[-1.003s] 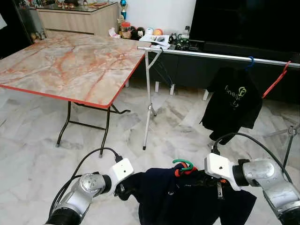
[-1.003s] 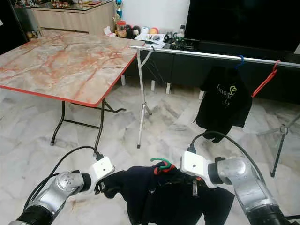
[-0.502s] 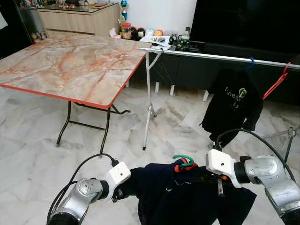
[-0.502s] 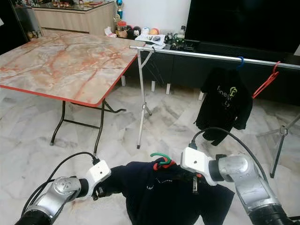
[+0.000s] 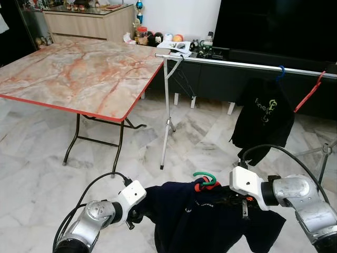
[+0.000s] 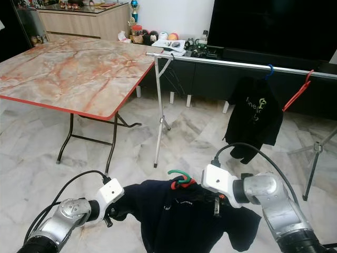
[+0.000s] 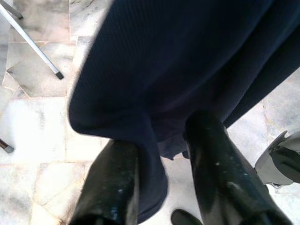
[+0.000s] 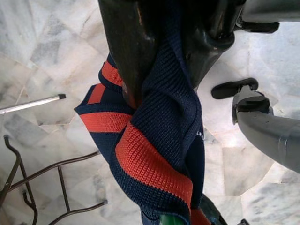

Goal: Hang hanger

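Note:
A navy shirt (image 5: 210, 219) with an orange collar hangs on a green hanger (image 5: 205, 178) between my two arms, low in front of me. My left gripper (image 7: 157, 161) is open around the shirt's left sleeve, cloth loose between its black fingers (image 7: 115, 183). My right gripper (image 8: 161, 70) is shut on the shirt at its collar (image 8: 150, 159), beside the hanger's hook. The silver clothes rail (image 5: 247, 64) runs across the room ahead, well beyond both grippers.
On the rail hang a black shirt (image 5: 263, 118) on a blue hanger and an empty red hanger (image 5: 309, 92). A marble-topped folding table (image 5: 79, 71) stands at the left. A dark TV cabinet (image 5: 274, 26) lies behind the rail. Marble floor lies between.
The shirt and hanger sit slightly higher and nearer the rail than a second ago. The left arm barely moved. The right grip is unchanged.

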{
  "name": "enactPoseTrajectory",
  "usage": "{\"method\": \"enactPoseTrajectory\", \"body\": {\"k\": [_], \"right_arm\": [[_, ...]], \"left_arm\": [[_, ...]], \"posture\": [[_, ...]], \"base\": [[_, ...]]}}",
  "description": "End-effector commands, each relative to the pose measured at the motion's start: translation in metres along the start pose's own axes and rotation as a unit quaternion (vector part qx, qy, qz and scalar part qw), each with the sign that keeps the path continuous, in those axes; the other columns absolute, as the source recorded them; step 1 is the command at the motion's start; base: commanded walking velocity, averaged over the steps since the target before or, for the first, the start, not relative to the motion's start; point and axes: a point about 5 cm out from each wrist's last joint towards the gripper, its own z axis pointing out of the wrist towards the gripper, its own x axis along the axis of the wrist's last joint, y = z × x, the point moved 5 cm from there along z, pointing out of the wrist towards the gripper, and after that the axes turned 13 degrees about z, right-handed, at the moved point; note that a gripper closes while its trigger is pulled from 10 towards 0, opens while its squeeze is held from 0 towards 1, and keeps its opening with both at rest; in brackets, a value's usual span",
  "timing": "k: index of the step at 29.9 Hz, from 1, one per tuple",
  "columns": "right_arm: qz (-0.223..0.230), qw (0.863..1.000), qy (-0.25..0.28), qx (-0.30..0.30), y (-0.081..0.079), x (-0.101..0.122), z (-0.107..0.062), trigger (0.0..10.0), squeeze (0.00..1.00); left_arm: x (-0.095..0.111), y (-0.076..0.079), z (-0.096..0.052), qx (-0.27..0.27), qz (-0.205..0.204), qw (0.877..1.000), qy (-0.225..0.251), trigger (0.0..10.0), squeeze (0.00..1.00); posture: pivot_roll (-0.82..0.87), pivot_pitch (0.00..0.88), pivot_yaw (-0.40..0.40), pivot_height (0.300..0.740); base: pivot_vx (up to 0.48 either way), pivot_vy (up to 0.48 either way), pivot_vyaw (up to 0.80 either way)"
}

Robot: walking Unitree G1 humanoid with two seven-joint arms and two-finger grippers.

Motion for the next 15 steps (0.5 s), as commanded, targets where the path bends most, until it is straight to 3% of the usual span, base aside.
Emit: {"method": "enactPoseTrajectory", "body": {"k": [1, 15], "right_arm": [[-0.017, 1.0, 0.026, -0.006, 0.0039, 0.0172, -0.0022, 10.0, 0.0], [-0.015, 0.999, 0.034, -0.01, 0.0039, 0.02, 0.0006, 10.0, 0.0]], "left_arm": [[0.0023, -0.0019, -0.0019, 0.001, 0.009, 1.0, 0.002, 0.0, 0.0], [0.0024, -0.0108, -0.0047, 0.024, 0.015, 1.0, 0.0, 0.0, 0.0]], "posture": [[0.08, 0.0, -0.044, 0.74], [0.08, 0.0, -0.037, 0.74]], "base": [[0.0, 0.0, 0.0], [0.0, 0.0, 0.0]]}}
